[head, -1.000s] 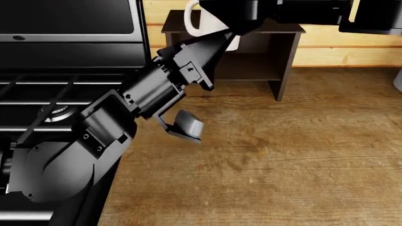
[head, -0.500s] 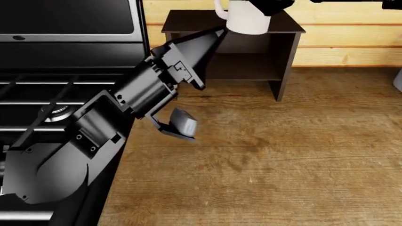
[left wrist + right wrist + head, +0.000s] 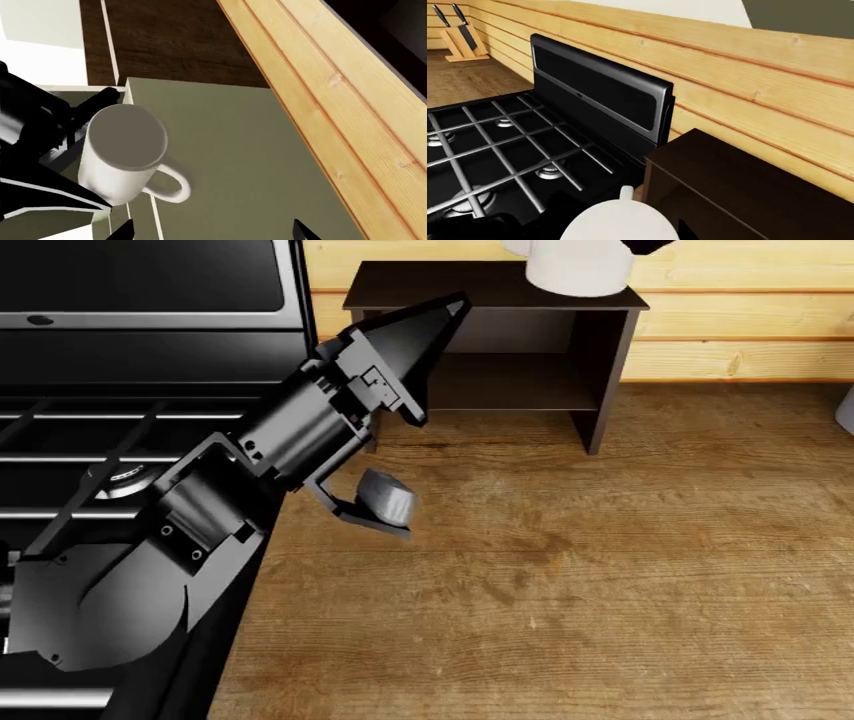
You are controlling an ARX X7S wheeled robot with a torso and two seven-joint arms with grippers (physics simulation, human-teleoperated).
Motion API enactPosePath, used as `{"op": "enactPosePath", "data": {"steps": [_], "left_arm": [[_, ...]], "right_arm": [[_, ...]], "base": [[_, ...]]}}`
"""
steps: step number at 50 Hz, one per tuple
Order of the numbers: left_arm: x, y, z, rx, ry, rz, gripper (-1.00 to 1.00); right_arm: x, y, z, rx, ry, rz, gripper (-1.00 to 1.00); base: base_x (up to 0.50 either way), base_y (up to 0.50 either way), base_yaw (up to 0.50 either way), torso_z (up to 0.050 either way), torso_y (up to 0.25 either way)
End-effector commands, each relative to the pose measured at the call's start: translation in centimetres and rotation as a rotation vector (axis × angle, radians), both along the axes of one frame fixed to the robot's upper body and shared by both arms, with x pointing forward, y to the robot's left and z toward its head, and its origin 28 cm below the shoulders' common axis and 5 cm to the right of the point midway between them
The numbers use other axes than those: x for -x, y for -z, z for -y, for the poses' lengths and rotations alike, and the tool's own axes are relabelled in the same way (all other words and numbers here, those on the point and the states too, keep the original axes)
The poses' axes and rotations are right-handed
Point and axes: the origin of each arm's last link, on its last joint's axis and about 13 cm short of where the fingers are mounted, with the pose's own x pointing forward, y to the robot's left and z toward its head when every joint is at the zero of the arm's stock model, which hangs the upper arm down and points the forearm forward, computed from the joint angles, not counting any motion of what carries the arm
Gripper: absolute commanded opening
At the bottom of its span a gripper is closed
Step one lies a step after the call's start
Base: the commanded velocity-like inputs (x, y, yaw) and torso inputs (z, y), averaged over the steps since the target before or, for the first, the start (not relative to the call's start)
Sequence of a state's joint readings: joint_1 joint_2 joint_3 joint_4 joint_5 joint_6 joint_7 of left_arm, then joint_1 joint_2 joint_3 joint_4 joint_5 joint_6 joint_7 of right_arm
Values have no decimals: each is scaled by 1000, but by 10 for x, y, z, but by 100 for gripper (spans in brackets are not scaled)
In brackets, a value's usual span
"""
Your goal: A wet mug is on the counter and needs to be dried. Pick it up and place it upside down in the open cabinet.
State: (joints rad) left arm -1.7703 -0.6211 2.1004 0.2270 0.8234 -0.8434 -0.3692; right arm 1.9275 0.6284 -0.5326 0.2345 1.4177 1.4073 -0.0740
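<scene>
The right gripper (image 3: 63,145) is clamped on the mug (image 3: 577,265), held above the cabinet (image 3: 494,335) at twelve o'clock in the head view. The left gripper (image 3: 447,312) points toward the cabinet over the counter (image 3: 574,570); whether its jaws are apart cannot be told.

The left arm (image 3: 267,460) slants across the cabinet (image 3: 601,360) opening's left half; its right half stands open.
</scene>
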Motion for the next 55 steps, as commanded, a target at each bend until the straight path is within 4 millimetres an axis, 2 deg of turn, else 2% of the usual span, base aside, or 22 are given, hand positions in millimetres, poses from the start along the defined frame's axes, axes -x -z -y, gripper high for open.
{"op": "enactPosePath", "data": {"steps": [1, 16, 22, 36, 43, 55], "left_arm": [[-2, 1, -1, 7, -12, -5, 100], [-1, 3, 0, 7, -10, -10, 100], [-1, 5, 1, 4, -8, -12, 100], [0, 6, 1, 5, -6, -13, 100], [0, 5, 2, 7, -2, -12, 100], [0, 8, 3, 5, 2, -16, 100]], "right_arm": [[28, -5, 2, 38, -33, 43, -100], [51, -26, -6, 73, -81, 101, -100], [55, -42, -12, 77, -96, 136, -100], [62, -63, -21, 98, -104, 185, -100], [53, -81, -25, 59, -46, 223, -100], [29, -100, -33, 23, 20, 237, -100]], "base": [[0, 0, 0, 0, 0], [0, 0, 0, 1, 0], [0, 0, 0, 0, 2], [0, 0, 0, 0, 0], [0, 0, 0, 0, 0], [0, 0, 0, 0, 0]]}}
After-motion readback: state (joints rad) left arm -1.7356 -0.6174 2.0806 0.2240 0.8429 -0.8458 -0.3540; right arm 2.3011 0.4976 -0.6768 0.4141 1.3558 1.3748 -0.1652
